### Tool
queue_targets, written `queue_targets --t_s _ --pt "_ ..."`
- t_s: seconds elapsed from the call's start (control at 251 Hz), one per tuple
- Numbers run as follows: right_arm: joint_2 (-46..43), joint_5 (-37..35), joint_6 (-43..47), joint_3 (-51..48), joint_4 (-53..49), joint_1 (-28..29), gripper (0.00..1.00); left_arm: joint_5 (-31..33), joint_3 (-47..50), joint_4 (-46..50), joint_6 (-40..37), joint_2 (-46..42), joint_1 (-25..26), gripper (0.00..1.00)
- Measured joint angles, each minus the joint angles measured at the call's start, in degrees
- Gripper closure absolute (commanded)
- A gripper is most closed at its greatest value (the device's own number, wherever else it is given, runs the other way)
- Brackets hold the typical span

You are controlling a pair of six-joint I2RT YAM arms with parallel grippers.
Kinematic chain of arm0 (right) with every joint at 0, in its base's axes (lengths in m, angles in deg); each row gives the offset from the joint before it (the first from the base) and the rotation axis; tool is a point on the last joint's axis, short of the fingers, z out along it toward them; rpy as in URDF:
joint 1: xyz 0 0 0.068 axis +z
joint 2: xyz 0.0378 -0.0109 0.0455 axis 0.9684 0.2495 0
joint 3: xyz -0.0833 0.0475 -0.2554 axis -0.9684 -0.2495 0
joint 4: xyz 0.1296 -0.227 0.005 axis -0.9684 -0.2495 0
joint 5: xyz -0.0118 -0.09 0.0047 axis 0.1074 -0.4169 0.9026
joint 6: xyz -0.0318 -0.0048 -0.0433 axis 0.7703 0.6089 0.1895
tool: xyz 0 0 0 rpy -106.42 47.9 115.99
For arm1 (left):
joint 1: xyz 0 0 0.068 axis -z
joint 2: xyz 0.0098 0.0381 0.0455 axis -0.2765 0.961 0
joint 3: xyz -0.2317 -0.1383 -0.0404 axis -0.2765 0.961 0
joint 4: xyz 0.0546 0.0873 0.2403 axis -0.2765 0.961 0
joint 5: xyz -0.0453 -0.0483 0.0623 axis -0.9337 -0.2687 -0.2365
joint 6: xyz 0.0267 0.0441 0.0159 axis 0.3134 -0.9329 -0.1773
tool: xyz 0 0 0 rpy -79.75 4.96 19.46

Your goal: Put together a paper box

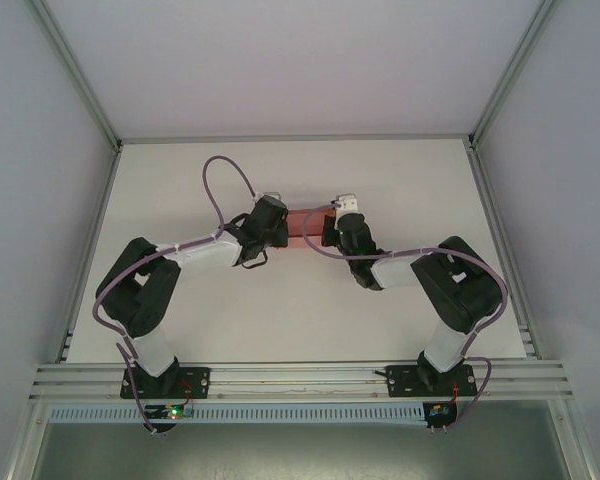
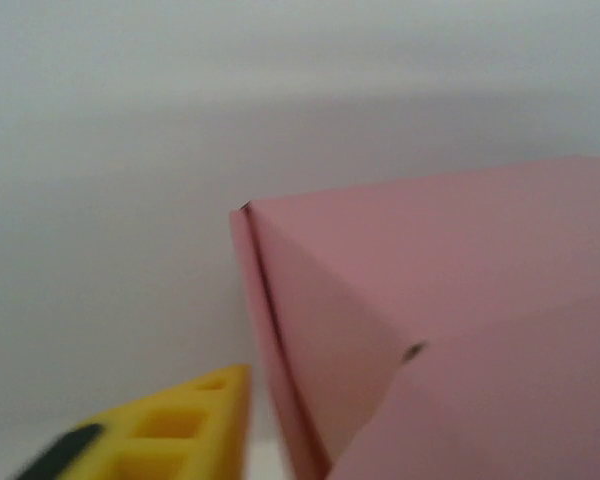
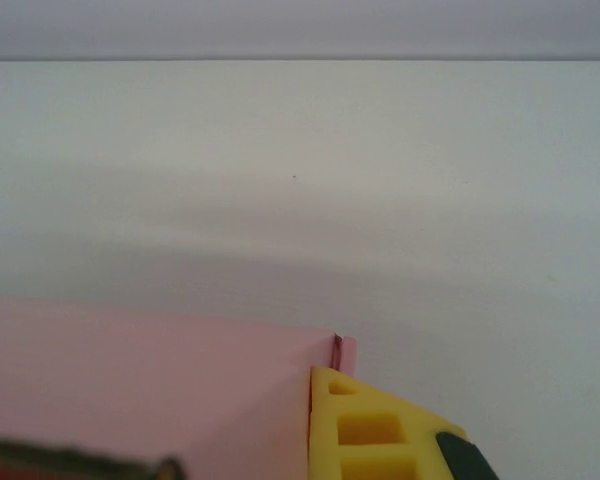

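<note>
Evidently the paper box [image 1: 307, 224] is already folded into a rectangular body with creased corners; I judge that only squaring or tucking its ends remains. It is just 12 o'clock of the worktop's [image 1: 300, 320] middle, its long axis running 9 to 3 o'clock. The right gripper's [image 1: 328, 227] jaws are clenched on its 3 o'clock end; the left gripper's [image 1: 283, 225] jaws stand released.

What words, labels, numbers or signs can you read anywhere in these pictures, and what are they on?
None can be read.
The paper box is plain pink card, with no print on the faces shown.
The yellow fingers carry no marks.
The white table bears no lettering.
</note>
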Motion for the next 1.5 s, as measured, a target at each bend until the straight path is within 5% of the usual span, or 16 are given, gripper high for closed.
queue_targets --t_s 0.247,0.387,0.63,0.818,1.193,1.381,1.5 --pt "-0.2 -2.3 0.0 -1.5 1.6 1.4 1.00 -1.2 -1.1 11.0 0.5 -7.8 0.0 0.28" --pt "-0.2 -3.3 0.4 -2.2 2.6 2.1 1.00 -3.3 -1.1 12.9 1.2 -14.0 0.0 0.00" --pt "-0.4 -4.1 2.5 -3.6 4.5 3.2 1.00 -4.2 -5.9 17.6 8.9 -15.7 -2.8 0.00" --pt "-1.0 -4.1 5.2 -5.6 6.8 5.1 1.00 -11.9 -7.3 15.5 15.5 -9.9 -9.9 0.00" --pt "-0.7 -5.7 6.3 -7.4 9.7 7.5 0.96 -25.0 -2.8 6.9 22.8 1.5 -11.4 0.31" --pt "-1.6 -5.3 6.2 -8.4 4.0 8.9 0.77 -27.2 2.0 0.3 25.6 1.3 -11.4 0.53" --pt "-4.0 -3.7 5.9 -9.0 -1.2 9.7 0.62 -27.4 3.1 -1.8 25.9 1.2 -11.4 0.55"
